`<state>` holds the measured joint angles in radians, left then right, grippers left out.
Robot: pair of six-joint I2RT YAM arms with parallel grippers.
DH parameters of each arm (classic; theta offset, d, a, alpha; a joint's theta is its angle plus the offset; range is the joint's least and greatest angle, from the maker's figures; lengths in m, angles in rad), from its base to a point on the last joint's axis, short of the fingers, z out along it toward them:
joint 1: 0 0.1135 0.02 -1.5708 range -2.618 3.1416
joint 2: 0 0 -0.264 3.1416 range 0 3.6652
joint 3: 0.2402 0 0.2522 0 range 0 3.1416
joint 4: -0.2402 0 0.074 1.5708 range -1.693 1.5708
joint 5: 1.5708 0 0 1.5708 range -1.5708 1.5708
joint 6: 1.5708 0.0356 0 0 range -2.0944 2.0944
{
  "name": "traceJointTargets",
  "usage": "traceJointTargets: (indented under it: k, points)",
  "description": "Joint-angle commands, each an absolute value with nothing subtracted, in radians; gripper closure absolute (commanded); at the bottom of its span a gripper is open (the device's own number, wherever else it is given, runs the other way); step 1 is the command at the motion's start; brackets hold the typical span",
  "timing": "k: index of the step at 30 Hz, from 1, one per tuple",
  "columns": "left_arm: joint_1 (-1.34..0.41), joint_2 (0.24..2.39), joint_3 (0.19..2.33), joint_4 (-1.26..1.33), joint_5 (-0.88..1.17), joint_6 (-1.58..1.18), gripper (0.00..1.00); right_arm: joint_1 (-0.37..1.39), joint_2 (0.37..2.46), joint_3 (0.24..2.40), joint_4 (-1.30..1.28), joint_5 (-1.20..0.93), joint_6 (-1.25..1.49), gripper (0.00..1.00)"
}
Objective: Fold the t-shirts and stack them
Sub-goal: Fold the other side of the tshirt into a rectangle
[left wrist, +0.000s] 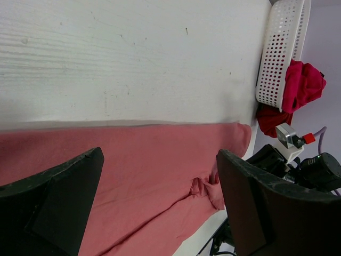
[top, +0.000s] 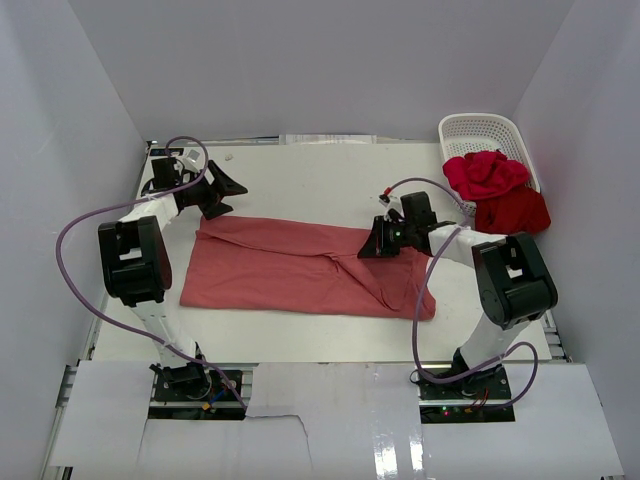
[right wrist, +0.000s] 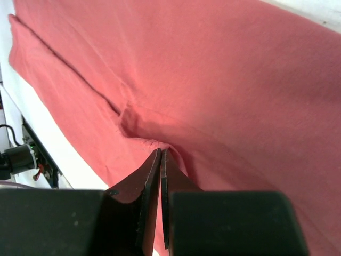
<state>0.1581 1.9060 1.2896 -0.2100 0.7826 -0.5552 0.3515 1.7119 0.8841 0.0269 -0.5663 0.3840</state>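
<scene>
The salmon t-shirt (top: 300, 270) was laid lengthwise at mid-table, judged mid-fold. Its right part was pinched by the right gripper (right wrist: 161, 152); the left gripper (left wrist: 160, 153) was poised wide open by the far-left corner, which likely needed grasping next.

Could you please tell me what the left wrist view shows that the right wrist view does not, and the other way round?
Only the left wrist view: the white basket at the edge of the table, the crimson shirt spilling over its rim, the darker red shirt beside it, and the open left claw. Only the right wrist view: the right claw, shut and apparently pinching a raised fold of the salmon shirt. Both: the salmon shirt lying spread on the table.
</scene>
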Motion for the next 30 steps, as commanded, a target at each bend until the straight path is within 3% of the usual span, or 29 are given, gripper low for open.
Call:
traceJointTargets:
  k: [1,10,18,22,23,25,30]
  points:
    - [0.147,1.902,1.315,-0.210,0.798,-0.535,0.02,0.348,1.651,0.868,0.049,-0.617,0.400,0.92]
    - [0.146,1.907,1.321,-0.216,0.793,-0.534,0.02,0.374,1.563,0.769,0.086,-0.718,0.486,0.92]
    - [0.144,1.917,1.328,-0.222,0.793,-0.534,0.02,0.425,1.629,0.726,0.143,-0.845,0.520,0.92]
    - [0.144,1.921,1.333,-0.229,0.790,-0.532,0.02,0.440,1.669,0.748,0.156,-0.908,0.515,0.61]
    - [0.143,1.919,1.333,-0.232,0.790,-0.531,0.02,0.440,1.667,0.755,0.164,-0.934,0.515,0.45]
    - [0.143,1.919,1.338,-0.236,0.788,-0.528,0.02,0.439,1.652,0.785,0.176,-0.948,0.525,0.33]
    - [0.143,1.913,1.353,-0.253,0.793,-0.520,0.02,0.428,1.600,0.882,0.167,-0.865,0.523,0.33]
